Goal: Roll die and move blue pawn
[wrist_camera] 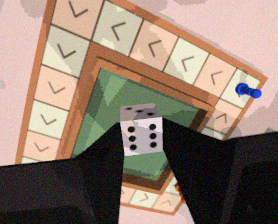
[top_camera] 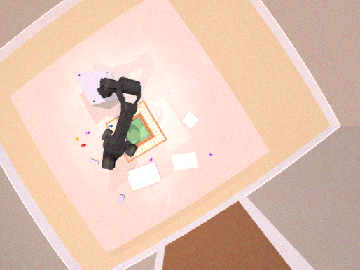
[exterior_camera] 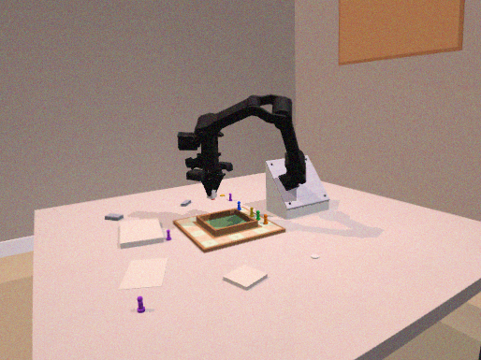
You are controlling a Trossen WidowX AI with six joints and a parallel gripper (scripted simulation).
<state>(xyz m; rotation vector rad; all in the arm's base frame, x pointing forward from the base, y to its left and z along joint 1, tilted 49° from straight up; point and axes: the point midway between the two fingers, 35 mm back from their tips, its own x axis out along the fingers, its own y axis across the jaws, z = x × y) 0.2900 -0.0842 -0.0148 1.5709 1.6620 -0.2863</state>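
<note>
We see gripper [wrist_camera: 142,150] clamped on die [wrist_camera: 141,129], hanging above green tray [wrist_camera: 107,107] mid-board [wrist_camera: 80,97], toward worktop's back-left part. Die's underside hidden by fingers. Blue pawn [wrist_camera: 248,91] on board's corner square. Arm covers much of board from above.

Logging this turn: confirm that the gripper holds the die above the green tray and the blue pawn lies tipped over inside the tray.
Wrong about the pawn. The wrist view shows the blue pawn on a corner square of the board's track, outside the tray. The gripper does hold the die above it.
</note>
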